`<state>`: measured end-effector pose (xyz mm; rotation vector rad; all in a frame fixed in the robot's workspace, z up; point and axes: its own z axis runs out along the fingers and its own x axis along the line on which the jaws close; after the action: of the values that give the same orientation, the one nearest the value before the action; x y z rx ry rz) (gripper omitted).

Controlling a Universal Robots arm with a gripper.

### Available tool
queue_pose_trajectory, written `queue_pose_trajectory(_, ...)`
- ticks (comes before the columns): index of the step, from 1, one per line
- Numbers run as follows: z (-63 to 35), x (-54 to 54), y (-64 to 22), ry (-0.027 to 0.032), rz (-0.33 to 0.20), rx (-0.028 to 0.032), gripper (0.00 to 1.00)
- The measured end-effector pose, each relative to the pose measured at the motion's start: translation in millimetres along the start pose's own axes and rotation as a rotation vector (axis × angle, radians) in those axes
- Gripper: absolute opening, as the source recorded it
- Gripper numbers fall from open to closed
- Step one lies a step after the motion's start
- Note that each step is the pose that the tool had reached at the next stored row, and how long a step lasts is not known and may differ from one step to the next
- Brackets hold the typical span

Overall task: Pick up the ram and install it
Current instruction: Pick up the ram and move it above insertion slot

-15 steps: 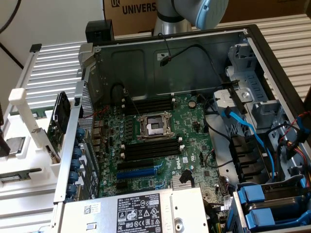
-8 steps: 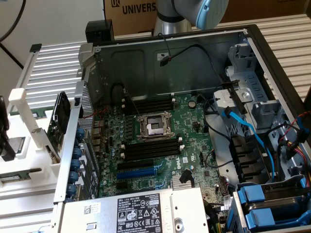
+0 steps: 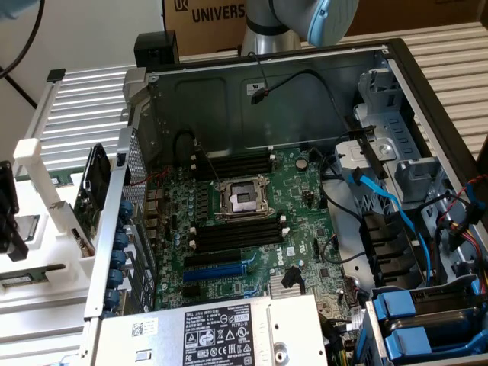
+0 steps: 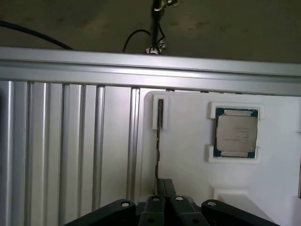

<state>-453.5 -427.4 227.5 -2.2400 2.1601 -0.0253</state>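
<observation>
The gripper [image 4: 161, 184] is closed down tight, its fingertips shut on nothing, above and just beside the ram [image 4: 157, 150], which is not yet held. The ram stands on edge in the white tray [image 4: 188, 165], which sits on the ridged aluminium surface [image 4: 70, 150] outside the computer case [image 3: 229, 99], off to the exterior view's left. It lies close to the tray's border, between the ridges and the processor chip [image 4: 236, 133]. Its long axis runs parallel to those ridges. One end is seated in a white clip [image 4: 155, 110] well away from the gripper, and the other end runs in under the fingertips. The flat faces turn sideways toward the ridges and the chip. For this step, the pull should go square to the long axis, straight out of the clip, with no twist or tilt. That keeps the far end from binding and the thin board from flexing. The empty memory slots [image 3: 236, 232] on the board are well apart from it.
</observation>
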Motion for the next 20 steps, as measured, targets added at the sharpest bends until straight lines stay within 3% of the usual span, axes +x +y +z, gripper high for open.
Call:
queue_pose_trajectory(9, 1.8, 0.1, 0.1, 0.0003, 0.000, -0.0001, 0.10)
queue_pose_trajectory(12, 1.8, 0.1, 0.1, 0.0003, 0.000, -0.0001, 0.11)
queue_pose_trajectory(13, 1.8, 0.1, 0.1, 0.0003, 0.000, -0.0001, 0.18)
queue_pose_trajectory(20, 1.8, 0.1, 0.1, 0.0004, 0.000, -0.0001, 0.18)
